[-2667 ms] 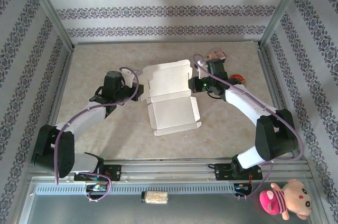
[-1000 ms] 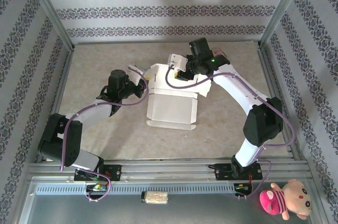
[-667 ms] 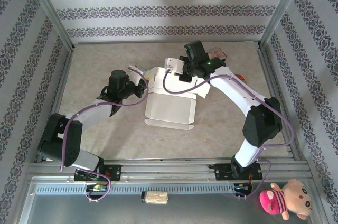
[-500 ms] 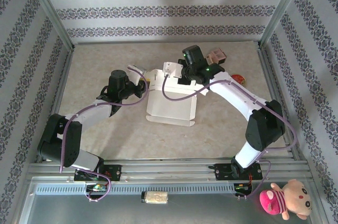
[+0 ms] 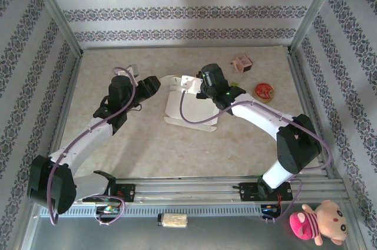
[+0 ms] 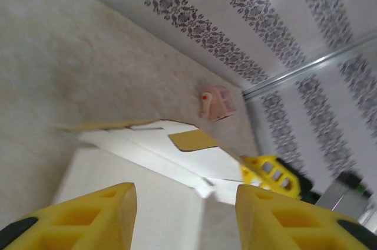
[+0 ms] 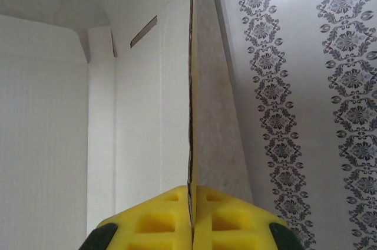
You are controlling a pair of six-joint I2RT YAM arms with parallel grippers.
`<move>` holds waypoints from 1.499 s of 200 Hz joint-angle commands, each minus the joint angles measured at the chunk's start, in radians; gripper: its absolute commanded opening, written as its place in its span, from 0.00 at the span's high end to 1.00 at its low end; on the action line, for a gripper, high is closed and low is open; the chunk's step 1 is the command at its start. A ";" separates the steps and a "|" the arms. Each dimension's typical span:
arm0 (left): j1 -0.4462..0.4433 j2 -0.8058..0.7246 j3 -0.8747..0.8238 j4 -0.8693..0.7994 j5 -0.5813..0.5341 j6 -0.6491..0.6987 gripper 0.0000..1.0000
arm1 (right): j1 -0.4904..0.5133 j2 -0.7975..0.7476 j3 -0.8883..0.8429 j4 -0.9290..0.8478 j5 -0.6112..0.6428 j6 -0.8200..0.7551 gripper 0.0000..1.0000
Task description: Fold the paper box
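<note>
The paper box (image 5: 189, 108) lies mid-table, white inside up, its far panel raised and showing a tan underside. My right gripper (image 5: 193, 82) is shut on the far flap's edge. In the right wrist view the yellow pads (image 7: 171, 214) of the right gripper (image 7: 192, 194) pinch the cardboard (image 7: 141, 114), which is seen edge-on. My left gripper (image 5: 153, 84) stands open just left of the box. In the left wrist view the left gripper (image 6: 185, 214) has nothing between its yellow fingers (image 6: 88, 214), and the white box (image 6: 141, 191) lies beyond them.
A small pink box-like item (image 5: 241, 62) and a red round disc (image 5: 264, 91) sit at the far right; the pink item (image 6: 215, 102) also lies beyond the box in the left wrist view. A pink plush toy (image 5: 318, 223) lies outside the frame rail (image 5: 188, 186).
The left gripper let go of the box's left edge, opened and rose. The right gripper shut on the far flap and carried it toward the left, raising the panel.
</note>
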 commanded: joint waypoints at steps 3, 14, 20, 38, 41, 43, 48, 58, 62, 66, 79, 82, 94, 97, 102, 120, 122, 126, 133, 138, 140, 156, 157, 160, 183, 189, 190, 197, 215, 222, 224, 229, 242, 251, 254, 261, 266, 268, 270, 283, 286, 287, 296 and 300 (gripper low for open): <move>-0.012 0.084 0.006 0.191 0.109 -0.389 0.53 | 0.017 0.031 -0.011 0.092 0.026 0.052 1.00; -0.015 0.127 0.017 0.276 0.141 -0.443 0.53 | 0.020 0.040 -0.016 0.100 0.021 0.062 1.00; -0.015 0.147 0.025 0.314 0.150 -0.469 0.53 | 0.019 0.043 -0.019 0.105 0.021 0.067 0.99; -0.021 0.199 0.035 0.416 0.144 -0.518 0.50 | 0.019 0.049 -0.025 0.108 0.017 0.076 0.99; -0.023 0.206 0.036 0.422 0.139 -0.526 0.49 | 0.020 0.049 -0.025 0.108 0.016 0.078 0.99; -0.023 0.212 0.036 0.424 0.135 -0.531 0.49 | 0.020 0.049 -0.025 0.107 0.015 0.079 0.99; -0.027 0.223 0.040 0.431 0.126 -0.543 0.49 | 0.020 0.050 -0.027 0.108 0.013 0.081 0.99; -0.032 0.253 0.047 0.459 0.116 -0.561 0.47 | 0.021 0.049 -0.029 0.110 0.007 0.087 0.99; -0.035 0.266 0.048 0.471 0.112 -0.572 0.47 | 0.021 0.050 -0.031 0.110 0.004 0.089 0.99; -0.036 0.283 0.050 0.481 0.110 -0.585 0.46 | 0.020 0.050 -0.031 0.111 0.001 0.091 0.99; -0.044 0.333 0.056 0.543 0.105 -0.631 0.45 | 0.022 0.049 -0.035 0.111 -0.006 0.096 0.99; -0.046 0.347 0.057 0.560 0.106 -0.641 0.45 | 0.022 0.048 -0.035 0.110 -0.008 0.098 0.99; -0.053 0.398 0.063 0.631 0.101 -0.681 0.44 | 0.023 0.050 -0.037 0.111 -0.015 0.100 0.99; -0.056 0.411 0.066 0.647 0.101 -0.690 0.45 | 0.023 0.050 -0.037 0.111 -0.015 0.098 0.99; -0.060 0.432 0.073 0.668 0.101 -0.703 0.46 | 0.024 0.051 -0.038 0.111 -0.015 0.098 0.99; -0.071 0.494 0.104 0.716 0.108 -0.730 0.60 | 0.029 0.057 -0.038 0.111 -0.016 0.089 0.98; -0.072 0.500 0.107 0.723 0.109 -0.732 0.62 | 0.029 0.058 -0.038 0.111 -0.016 0.090 0.98; -0.074 0.510 0.111 0.733 0.110 -0.736 0.66 | 0.028 0.059 -0.038 0.110 -0.016 0.089 0.98; -0.077 0.526 0.117 0.754 0.108 -0.743 0.73 | 0.028 0.059 -0.038 0.108 -0.017 0.089 0.98; -0.078 0.537 0.118 0.768 0.107 -0.751 0.78 | 0.030 0.060 -0.039 0.109 -0.019 0.089 0.98; -0.079 0.539 0.118 0.776 0.107 -0.754 0.79 | 0.031 0.060 -0.040 0.108 -0.021 0.090 0.98; -0.078 0.562 0.108 0.821 0.098 -0.781 0.86 | 0.031 0.063 -0.038 0.097 -0.028 0.092 0.97; -0.078 0.564 0.107 0.824 0.097 -0.783 0.86 | 0.031 0.064 -0.038 0.096 -0.030 0.092 0.97; -0.078 0.567 0.106 0.830 0.098 -0.784 0.87 | 0.031 0.063 -0.037 0.091 -0.034 0.094 0.96; -0.078 0.576 0.102 0.816 0.097 -0.774 0.88 | 0.031 0.066 -0.010 0.024 -0.088 0.137 0.93; -0.078 0.578 0.101 0.809 0.093 -0.770 0.88 | 0.030 0.068 0.005 -0.010 -0.113 0.153 0.92; -0.078 0.578 0.101 0.809 0.093 -0.769 0.88 | 0.030 0.067 0.008 -0.015 -0.118 0.154 0.92; -0.078 0.581 0.101 0.805 0.090 -0.765 0.88 | 0.031 0.069 0.030 -0.058 -0.149 0.188 0.90; -0.078 0.588 0.106 0.803 0.087 -0.764 0.89 | 0.029 0.073 0.108 -0.205 -0.264 0.267 0.86; -0.077 0.588 0.108 0.801 0.090 -0.763 0.89 | 0.029 0.072 0.146 -0.264 -0.312 0.296 0.85; -0.078 0.587 0.110 0.801 0.093 -0.763 0.89 | 0.029 0.073 0.151 -0.275 -0.320 0.297 0.85; -0.079 0.585 0.109 0.798 0.094 -0.762 0.89 | 0.029 0.076 0.181 -0.328 -0.363 0.322 0.84; -0.078 0.569 0.102 0.784 0.099 -0.757 0.90 | 0.029 0.082 0.230 -0.402 -0.413 0.378 0.83; -0.077 0.552 0.094 0.768 0.100 -0.750 0.92 | 0.029 0.082 0.252 -0.433 -0.429 0.415 0.82; -0.076 0.545 0.091 0.759 0.100 -0.747 0.92 | 0.028 0.082 0.261 -0.450 -0.442 0.428 0.80; -0.077 0.528 0.084 0.738 0.103 -0.738 0.93 | 0.027 0.081 0.277 -0.477 -0.468 0.443 0.75; -0.076 0.514 0.080 0.715 0.108 -0.730 0.95 | 0.024 0.078 0.288 -0.498 -0.495 0.457 0.71; -0.076 0.508 0.079 0.704 0.112 -0.726 0.95 | 0.024 0.077 0.292 -0.505 -0.507 0.462 0.69; -0.077 0.502 0.078 0.690 0.114 -0.722 0.95 | 0.024 0.074 0.296 -0.511 -0.520 0.470 0.66; -0.075 0.459 0.091 0.555 0.147 -0.676 0.95 | 0.014 0.053 0.318 -0.540 -0.624 0.524 0.51; -0.076 0.449 0.096 0.520 0.155 -0.664 0.96 | 0.011 0.046 0.320 -0.540 -0.651 0.547 0.47; -0.076 0.446 0.097 0.507 0.158 -0.660 0.96 | 0.009 0.045 0.321 -0.539 -0.659 0.551 0.46; -0.075 0.417 0.109 0.418 0.173 -0.618 0.96 | -0.007 0.018 0.325 -0.517 -0.738 0.641 0.37; -0.075 0.404 0.113 0.384 0.176 -0.599 0.96 | -0.013 0.010 0.326 -0.506 -0.755 0.675 0.35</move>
